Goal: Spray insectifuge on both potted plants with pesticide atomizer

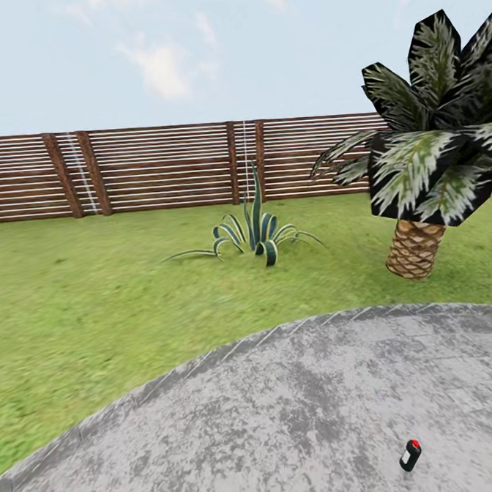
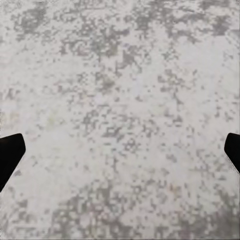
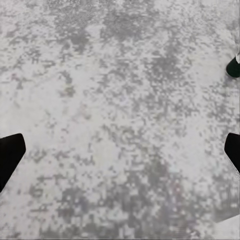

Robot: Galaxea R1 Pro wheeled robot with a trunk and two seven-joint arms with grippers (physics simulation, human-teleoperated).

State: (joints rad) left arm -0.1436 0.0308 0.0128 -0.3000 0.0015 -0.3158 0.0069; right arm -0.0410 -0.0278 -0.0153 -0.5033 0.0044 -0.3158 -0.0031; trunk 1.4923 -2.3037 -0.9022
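The pesticide atomizer (image 1: 410,455) is not yet picked up from the stone patio (image 1: 287,419); with both claws released and empty, a closer approach is called for.

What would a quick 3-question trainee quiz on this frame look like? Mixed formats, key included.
1. True or false: the small dark bottle with the red top rests on the stone patio.
2. What does the left gripper look down on? A) grass B) grey mottled stone C) fence slats
3. Fill in: the right gripper has its fingers wide ____, with nothing between them.

Key: 1 true; 2 B; 3 open.
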